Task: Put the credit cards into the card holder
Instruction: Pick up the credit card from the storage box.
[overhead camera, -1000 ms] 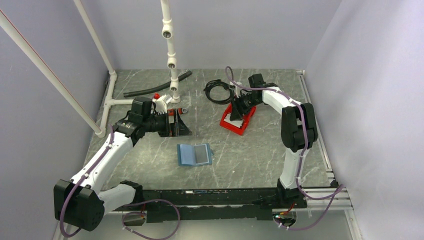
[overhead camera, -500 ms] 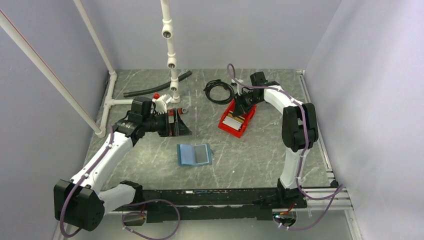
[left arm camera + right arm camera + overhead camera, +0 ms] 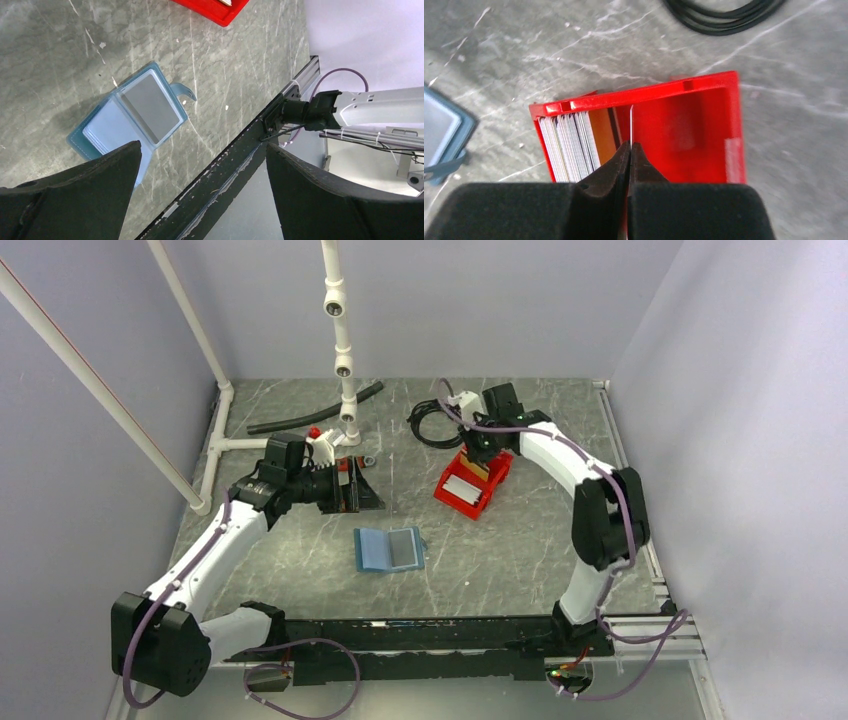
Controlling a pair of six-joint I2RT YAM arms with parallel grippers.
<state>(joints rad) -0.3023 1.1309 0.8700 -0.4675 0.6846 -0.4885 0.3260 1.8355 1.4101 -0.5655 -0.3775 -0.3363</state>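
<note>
Top cam sits high behind the arm bases (image 3: 160, 650), looking down and forward over the whole table (image 3: 300, 540). Left wrist cam hangs mid-height, tilted: blue card holder (image 3: 100, 135) near centre, red bin (image 3: 212, 7) at 12 o'clock. Right wrist cam hovers close over that bin, holder corner at 9 o'clock.
</note>
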